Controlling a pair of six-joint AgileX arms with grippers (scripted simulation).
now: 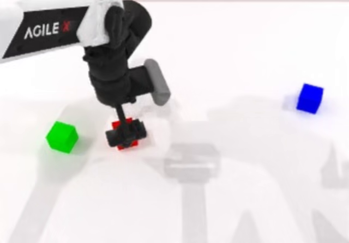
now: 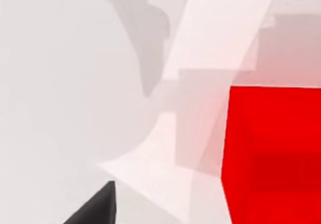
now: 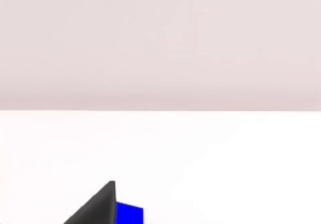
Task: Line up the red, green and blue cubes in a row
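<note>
just left of table centre, left gripper (image 1: 126,133) sits down over red cube (image 1: 127,134), fingers' state unclear; grasp step, next calls for carrying toward 9 o'clock beside green cube (image 1: 61,137).

Red cube (image 1: 126,135) seemingly mostly under pincer (image 1: 127,134)

Left wrist view: red cube (image 2: 273,153) filled the frame's edge at close range, resting on the pale table (image 2: 60,98). One dark fingertip (image 2: 98,209) showed beside it, apart; grey shadows, possibly the arm's, lay beyond.
</note>
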